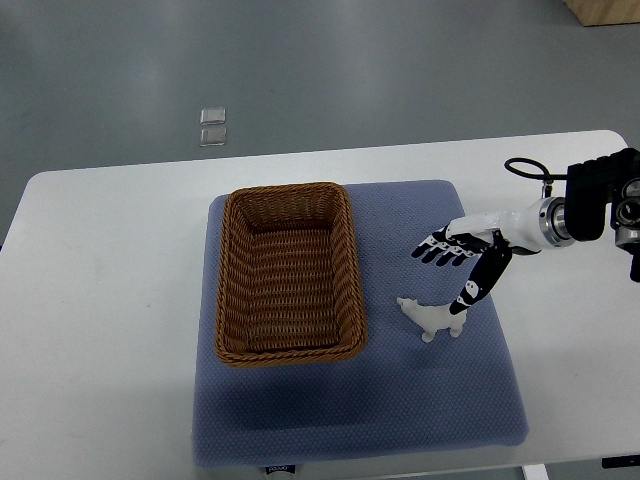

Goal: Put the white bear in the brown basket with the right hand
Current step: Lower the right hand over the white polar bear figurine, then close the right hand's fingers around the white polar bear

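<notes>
A small white bear (430, 318) lies on the blue mat (440, 400), to the right of the brown wicker basket (288, 273). The basket is empty. My right hand (455, 268) comes in from the right edge and hovers just above and right of the bear. Its fingers (437, 250) are spread and the thumb (478, 285) points down toward the bear. It holds nothing. The left arm does not show.
The mat lies on a white table (100, 300). Two small clear square objects (212, 127) lie on the grey floor beyond the table's far edge. A wooden box corner (605, 10) shows at the top right.
</notes>
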`<control>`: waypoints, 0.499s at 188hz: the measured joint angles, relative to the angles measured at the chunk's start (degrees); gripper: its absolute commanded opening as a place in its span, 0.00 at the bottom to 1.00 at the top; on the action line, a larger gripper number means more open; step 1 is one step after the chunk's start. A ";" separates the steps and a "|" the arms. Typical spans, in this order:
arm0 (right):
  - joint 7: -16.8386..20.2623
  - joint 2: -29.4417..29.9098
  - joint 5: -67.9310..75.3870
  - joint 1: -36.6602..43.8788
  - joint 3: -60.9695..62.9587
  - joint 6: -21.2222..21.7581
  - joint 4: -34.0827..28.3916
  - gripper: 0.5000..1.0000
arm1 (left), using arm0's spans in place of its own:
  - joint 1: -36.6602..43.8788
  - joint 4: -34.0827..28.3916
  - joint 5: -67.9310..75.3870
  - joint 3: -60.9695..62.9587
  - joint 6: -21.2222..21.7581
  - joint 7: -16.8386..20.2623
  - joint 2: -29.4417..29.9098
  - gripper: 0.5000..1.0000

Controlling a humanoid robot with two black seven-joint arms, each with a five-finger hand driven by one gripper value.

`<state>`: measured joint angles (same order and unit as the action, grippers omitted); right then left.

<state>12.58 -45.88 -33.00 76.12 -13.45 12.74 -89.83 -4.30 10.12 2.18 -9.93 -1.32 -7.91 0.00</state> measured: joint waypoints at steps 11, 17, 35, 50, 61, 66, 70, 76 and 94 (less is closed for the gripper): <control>-0.17 0.13 -0.04 -0.94 0.25 -0.25 0.04 0.83 | 0.00 0.00 0.00 0.00 0.00 0.00 0.00 1.00; -0.24 0.19 -0.07 -1.41 0.31 -0.38 0.05 0.83 | 0.00 0.00 0.00 0.00 0.00 -0.01 0.00 1.00; -0.61 0.45 -0.24 -2.89 0.42 -0.57 0.14 0.83 | 0.00 0.07 0.00 0.00 0.00 -0.03 0.00 1.00; -1.00 0.68 -0.85 -4.00 0.75 -0.79 0.25 0.83 | 0.00 0.08 0.01 0.00 0.02 -0.06 0.00 1.00; -1.26 0.98 -1.52 -5.10 1.23 -1.19 0.37 0.82 | 0.00 0.07 0.01 0.00 0.02 -0.08 0.00 1.00; -1.36 1.13 -1.80 -5.56 1.43 -1.37 0.40 0.81 | 0.00 0.05 0.01 0.00 0.02 -0.08 0.00 1.00; -1.43 1.23 -2.01 -5.89 1.57 -1.50 0.44 0.81 | 0.00 0.04 0.02 0.00 0.02 -0.08 0.00 1.00; -1.52 1.37 -2.38 -6.39 1.73 -1.71 0.49 0.81 | 0.00 0.02 0.02 0.00 0.02 -0.09 0.00 1.00; -1.96 1.66 -3.18 -7.50 1.98 -2.51 0.65 0.79 | 0.00 -0.02 0.02 0.00 0.02 -0.09 0.00 1.00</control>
<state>10.62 -44.22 -36.18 68.62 -11.47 10.22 -89.18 -4.31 10.09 2.20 -9.93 -1.31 -8.00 0.00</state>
